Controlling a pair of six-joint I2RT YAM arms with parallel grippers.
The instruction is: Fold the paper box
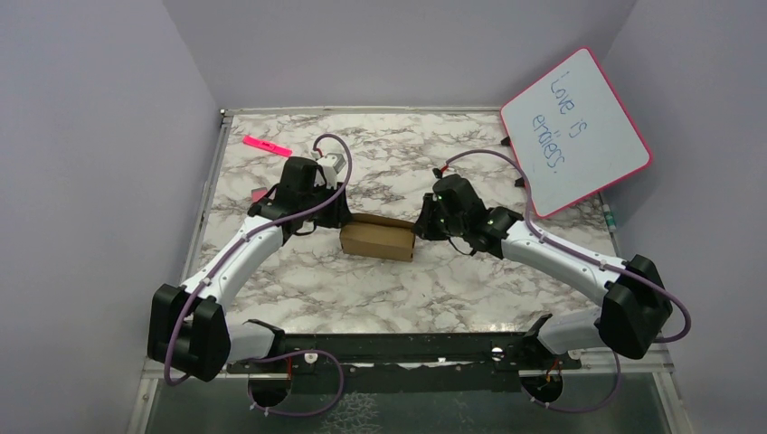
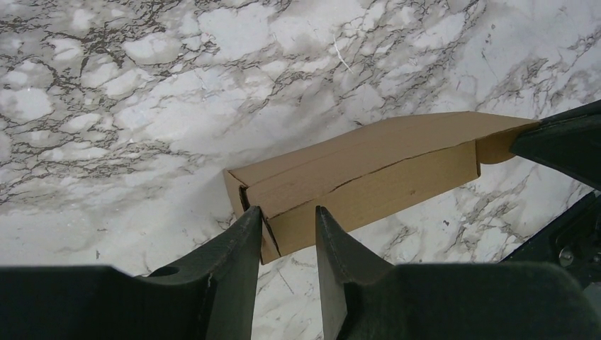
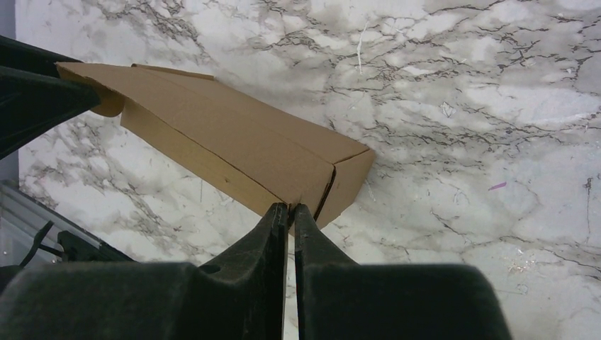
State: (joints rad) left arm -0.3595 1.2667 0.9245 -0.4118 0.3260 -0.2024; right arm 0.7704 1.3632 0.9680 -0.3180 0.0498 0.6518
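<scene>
I find the plain brown cardboard box [image 1: 378, 238] folded into a deep rectangular shape, its lid not fully shut, lying at the centre of the grey-veined white marble table [image 1: 380, 172]. The left gripper [image 2: 287, 221] is at the box's 9 o'clock end, its jaws a narrow way apart with the end corner between them and both fingers against the cardboard. The right gripper [image 3: 290, 207] is at the 3 o'clock end, its jaws almost together at a seam on the corner. I cannot tell whether any cardboard is caught there. A pink-framed whiteboard [image 1: 575, 131] stands at 2 o'clock from the box, well apart.
</scene>
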